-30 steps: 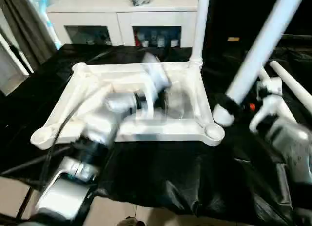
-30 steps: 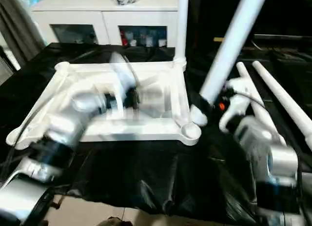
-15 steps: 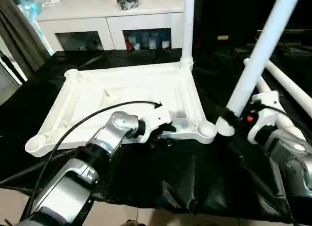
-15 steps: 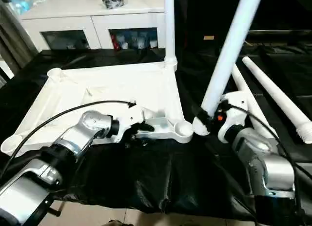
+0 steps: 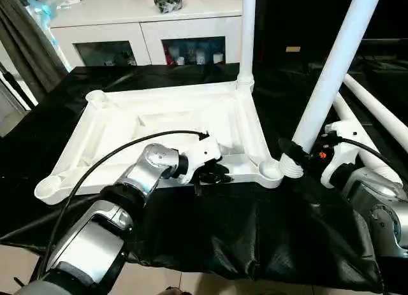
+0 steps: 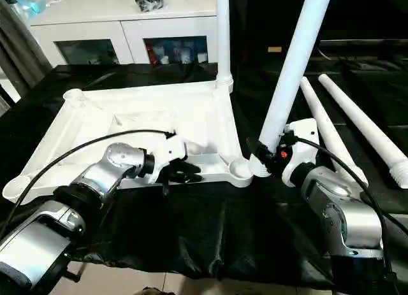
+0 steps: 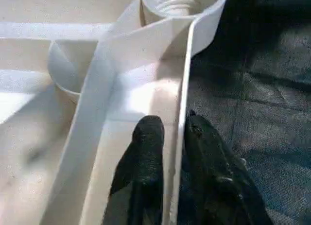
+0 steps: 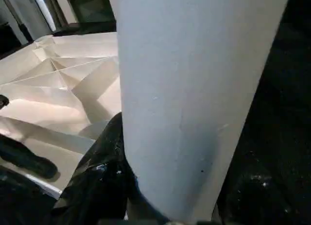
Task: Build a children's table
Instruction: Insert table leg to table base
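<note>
Black sheeting covers the work table, with a white cabinet behind it. Centrally on it, the tabletop is laid upside down, white, ribbed, with round corner sockets. One leg is seen standing in the far right socket. A second leg is clamped in the right gripper, its foot just beside the near right socket, not yet seated. Two further legs lie at the table's right edge. The left gripper is pinched narrowly on the tabletop's near rim. Roughly a quarter is judged complete.
</note>
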Tool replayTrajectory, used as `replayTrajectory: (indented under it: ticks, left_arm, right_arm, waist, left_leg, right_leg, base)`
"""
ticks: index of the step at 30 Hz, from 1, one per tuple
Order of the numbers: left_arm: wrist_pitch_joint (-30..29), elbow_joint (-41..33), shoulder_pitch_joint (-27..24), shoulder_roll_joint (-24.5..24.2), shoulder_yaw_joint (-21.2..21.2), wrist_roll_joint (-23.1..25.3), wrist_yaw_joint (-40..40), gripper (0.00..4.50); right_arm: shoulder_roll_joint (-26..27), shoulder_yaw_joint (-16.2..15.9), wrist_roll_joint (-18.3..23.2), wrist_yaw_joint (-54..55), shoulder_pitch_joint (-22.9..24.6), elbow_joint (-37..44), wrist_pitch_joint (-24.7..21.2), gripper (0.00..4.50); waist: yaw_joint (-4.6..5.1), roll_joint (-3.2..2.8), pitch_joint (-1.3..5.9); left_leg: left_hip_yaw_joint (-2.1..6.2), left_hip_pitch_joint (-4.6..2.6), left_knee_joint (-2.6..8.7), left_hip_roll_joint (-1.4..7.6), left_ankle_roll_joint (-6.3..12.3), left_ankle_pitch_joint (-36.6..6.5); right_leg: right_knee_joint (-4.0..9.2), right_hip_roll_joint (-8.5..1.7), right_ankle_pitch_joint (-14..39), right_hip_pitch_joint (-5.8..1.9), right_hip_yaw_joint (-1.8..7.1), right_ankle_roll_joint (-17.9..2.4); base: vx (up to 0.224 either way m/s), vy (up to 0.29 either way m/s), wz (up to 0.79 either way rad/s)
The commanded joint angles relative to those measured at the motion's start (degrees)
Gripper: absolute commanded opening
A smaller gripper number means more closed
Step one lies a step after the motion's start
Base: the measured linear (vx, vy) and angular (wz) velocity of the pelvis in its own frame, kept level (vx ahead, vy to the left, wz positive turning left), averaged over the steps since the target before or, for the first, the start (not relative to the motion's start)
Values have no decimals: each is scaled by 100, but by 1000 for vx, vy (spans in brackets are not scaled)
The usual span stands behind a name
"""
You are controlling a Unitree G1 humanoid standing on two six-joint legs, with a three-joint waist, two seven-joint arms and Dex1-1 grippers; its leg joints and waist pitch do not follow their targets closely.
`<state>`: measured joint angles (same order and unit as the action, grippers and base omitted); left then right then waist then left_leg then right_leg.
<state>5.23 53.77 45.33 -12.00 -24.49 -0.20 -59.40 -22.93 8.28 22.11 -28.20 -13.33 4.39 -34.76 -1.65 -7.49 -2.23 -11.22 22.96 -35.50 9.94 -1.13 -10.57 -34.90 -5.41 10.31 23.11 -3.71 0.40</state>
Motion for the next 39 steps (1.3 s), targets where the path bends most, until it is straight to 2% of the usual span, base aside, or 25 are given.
replayTrajectory:
  ticks: [1, 7, 13, 17, 18, 19, 20, 21, 22, 23, 24, 25, 26, 27, 28, 30, 32, 33, 34, 36, 39]
  left_arm:
    - [66, 105, 137, -33, 83, 111, -50, 55]
    - [166, 248, 155, -12, 74, 186, -116, 2]
    - [150, 306, 164, -7, 102, 223, -143, 0]
    - [-51, 31, 8, -113, 186, 180, -314, 0]
    - [-157, -131, -72, -168, 216, 131, -357, 0]
    - [-227, -238, -124, -205, 234, 99, -381, 0]
    - [-390, -434, -221, -270, 263, 56, -382, 0]
    - [-536, -653, -333, -342, 287, 21, -379, 0]
    - [-595, -784, -401, -384, 295, 3, -383, 0]
    - [-634, -883, -452, -415, 304, -6, -389, 0]
    - [-812, -1305, -655, -525, 342, -64, -438, 0]
    - [-832, -1348, -674, -535, 346, -70, -443, 0]
    - [-925, -1550, -764, -583, 362, -94, -464, 0]
    - [-1051, -1764, -851, -624, 384, -108, -468, 0]
    - [-1252, -2085, -977, -675, 410, -126, -454, 0]
    - [-1366, -2262, -1044, -699, 421, -129, -447, 0]
    - [-1458, -2343, -1073, -703, 429, -129, -422, 0]
    - [-1557, -2463, -1112, -716, 430, -135, -400, 0]
    - [-1557, -2463, -1112, -716, 430, -135, -400, 0]
    - [-1775, -2745, -1191, -746, 418, -157, -355, 0]
    - [-1901, -2903, -1221, -752, 417, -142, -313, 0]
  right_arm:
    - [-23, -100, -24, -59, -29, 147, 71, 189]
    - [-71, -161, -28, -152, -45, 141, 57, 189]
    - [-186, -352, -19, -410, -109, 139, 16, 189]
    - [-353, -636, -45, -791, -333, 72, 14, 189]
    - [-383, -691, -61, -857, -407, 26, 16, 189]
    - [-403, -726, -73, -899, -455, -5, 17, 189]
    - [-441, -799, -96, -989, -529, -70, 9, 189]
    - [-470, -876, -128, -1072, -600, -153, 17, 189]
    - [-476, -915, -152, -1106, -635, -205, 33, 189]
    - [-482, -945, -168, -1131, -662, -248, 49, 189]
    - [-484, -1056, -266, -1196, -758, -430, 165, 189]
    - [-483, -1065, -274, -1200, -768, -447, 176, 189]
    - [-464, -1091, -300, -1214, -817, -541, 218, 189]
    - [-456, -1114, -314, -1227, -855, -606, 243, 189]
    - [-448, -1160, -306, -1294, -906, -700, 238, 189]
    - [-449, -1185, -292, -1343, -928, -742, 224, 189]
    - [-440, -1212, -292, -1371, -935, -773, 226, 189]
    - [-419, -1241, -280, -1401, -936, -782, 214, 189]
    - [-419, -1241, -280, -1401, -936, -782, 214, 189]
    - [-368, -1308, -272, -1479, -943, -804, 180, 189]
    - [-342, -1329, -264, -1516, -953, -819, 177, 189]
  waist:
    - [13, 154, 378]
    - [32, 178, 387]
    - [43, 177, 372]
    - [74, 172, 366]
    - [83, 183, 377]
    - [99, 189, 374]
    - [106, 232, 385]
    - [110, 219, 378]
    - [77, 269, 401]
    - [95, 253, 372]
    - [107, 392, 370]
    - [88, 344, 382]
    - [83, 308, 368]
    - [97, 406, 365]
    - [71, 368, 368]
    - [82, 364, 343]
    - [75, 386, 338]
    - [62, 498, 336]
    - [43, 467, 338]
    - [31, 445, 328]
    - [32, 460, 326]
  left_leg:
    - [166, -132, 426, 244, 331, -1225]
    - [169, -107, 422, 244, 399, -1106]
    - [163, -113, 417, 242, 432, -1178]
    - [169, -112, 425, 244, 413, -1246]
    - [183, -95, 426, 253, 427, -1179]
    - [182, -88, 430, 262, 455, -1134]
    - [178, -91, 420, 267, 489, -1081]
    - [171, -90, 416, 262, 510, -1046]
    - [176, -93, 408, 284, 549, -924]
    - [151, -99, 405, 268, 564, -941]
    - [144, -83, 414, 279, 551, -947]
    - [169, -78, 415, 295, 528, -898]
    - [147, -103, 410, 283, 527, -921]
    - [143, -96, 421, 291, 513, -946]
    - [160, -120, 432, 317, 465, -929]
    - [146, -140, 445, 312, 421, -1015]
    - [139, -143, 447, 310, 380, -1081]
    - [129, -126, 450, 306, 393, -1043]
    - [141, -122, 449, 308, 389, -1020]
    - [142, -128, 451, 316, 359, -1006]
    - [137, -131, 449, 304, 340, -1015]
  right_leg:
    - [509, -315, 1580, -276, 190, -1134]
    - [487, -317, 1374, -293, 188, -1181]
    - [509, -322, 1532, -291, 184, -1190]
    - [515, -316, 1629, -287, 185, -1174]
    - [483, -326, 1505, -310, 182, -1218]
    - [466, -322, 1405, -303, 184, -1258]
    - [444, -334, 1351, -310, 188, -1310]
    - [456, -330, 1355, -301, 186, -1312]
    - [414, -351, 1304, -302, 198, -1340]
    - [454, -323, 1390, -263, 195, -1330]
    - [453, -319, 1354, -279, 194, -1347]
    - [399, -349, 1302, -301, 198, -1372]
    - [437, -331, 1382, -255, 201, -1343]
    - [440, -327, 1390, -264, 203, -1350]
    - [399, -336, 1324, -258, 209, -1377]
    - [425, -308, 1305, -232, 215, -1399]
    - [424, -315, 1293, -243, 224, -1413]
    - [421, -320, 1223, -259, 233, -1415]
    - [396, -338, 1230, -268, 236, -1419]
    - [405, -342, 1295, -256, 239, -1405]
    - [407, -329, 1244, -253, 243, -1409]
  base:
    - [0, 0, 0]
    - [0, 0, 0]
    - [0, 0, 0]
    - [0, 0, 0]
    - [0, 0, 0]
    - [0, 0, 0]
    - [0, 0, 0]
    - [0, 0, 0]
    - [0, 0, 0]
    - [0, 0, 0]
    - [0, 0, 0]
    - [0, 0, 0]
    - [0, 0, 0]
    - [0, 0, 0]
    - [0, 0, 0]
    - [0, 0, 0]
    - [0, 0, 0]
    - [0, 0, 0]
    - [0, 0, 0]
    - [0, 0, 0]
    - [0, 0, 0]
